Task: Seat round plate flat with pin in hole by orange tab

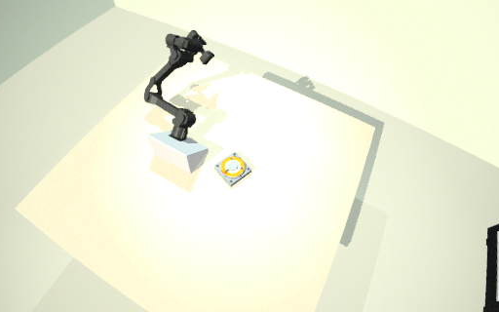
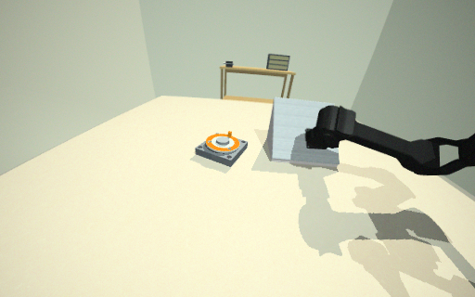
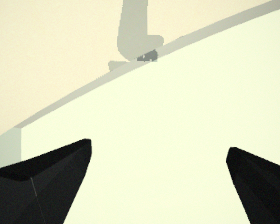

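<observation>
The tool (image 3: pixel 157 196) is spread wide with nothing between its fingers; the wrist view shows only pale surface and shadows in the gap. In the top view the tool (image 1: pixel 206 58) is raised high on the folded arm (image 1: pixel 168 83), pointing away from the work and well apart from it, so no grasp has begun.

The arm rises from a white pedestal (image 1: pixel 179 151) on the table (image 2: pixel 113 209). Just beside that pedestal sits the grey square base (image 2: pixel 221 155), close enough that the arm should be able to fold down over it.

On the base lies the round plate (image 2: pixel 211 143), orange-ringed around the pale central post (image 2: pixel 224 140), which keeps it centred. The orange tab (image 2: pixel 229 134) stands up at the plate's far edge in the exterior view, probably there to mark the target hole and to give something to push. The pin and hole are too small to make out, as is any tilt. The plate likely needs turning about the post.
</observation>
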{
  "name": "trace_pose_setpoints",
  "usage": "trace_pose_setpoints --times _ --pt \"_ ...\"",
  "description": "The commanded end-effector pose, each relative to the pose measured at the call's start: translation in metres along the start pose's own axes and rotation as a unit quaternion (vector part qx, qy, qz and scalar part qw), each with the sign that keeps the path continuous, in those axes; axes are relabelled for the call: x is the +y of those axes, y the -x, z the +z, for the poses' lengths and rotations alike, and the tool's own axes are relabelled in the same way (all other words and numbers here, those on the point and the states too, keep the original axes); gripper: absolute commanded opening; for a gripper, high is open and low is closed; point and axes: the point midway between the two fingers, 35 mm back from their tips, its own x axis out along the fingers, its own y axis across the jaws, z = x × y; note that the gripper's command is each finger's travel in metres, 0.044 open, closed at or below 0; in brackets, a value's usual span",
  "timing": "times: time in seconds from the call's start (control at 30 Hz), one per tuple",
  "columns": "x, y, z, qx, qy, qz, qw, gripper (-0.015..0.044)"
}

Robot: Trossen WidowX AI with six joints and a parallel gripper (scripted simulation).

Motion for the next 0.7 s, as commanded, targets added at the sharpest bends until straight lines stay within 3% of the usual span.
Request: trace_pose_setpoints --times 0.0,0.13,0.3,0.47,0.67 --pt "0.002 0.0 -0.003 0.002 -0.007 0.0 1.0 0.0374" --pt "0.045 -0.003 -0.065 0.047 -0.155 0.006 0.987 0.0269" --pt "0.086 -0.002 -0.106 0.088 -0.26 0.014 0.961 0.0137" --pt "0.16 0.008 -0.161 0.173 -0.41 0.032 0.895 0.0006" --pt "0.243 0.029 -0.192 0.253 -0.534 0.066 0.804 0.0"
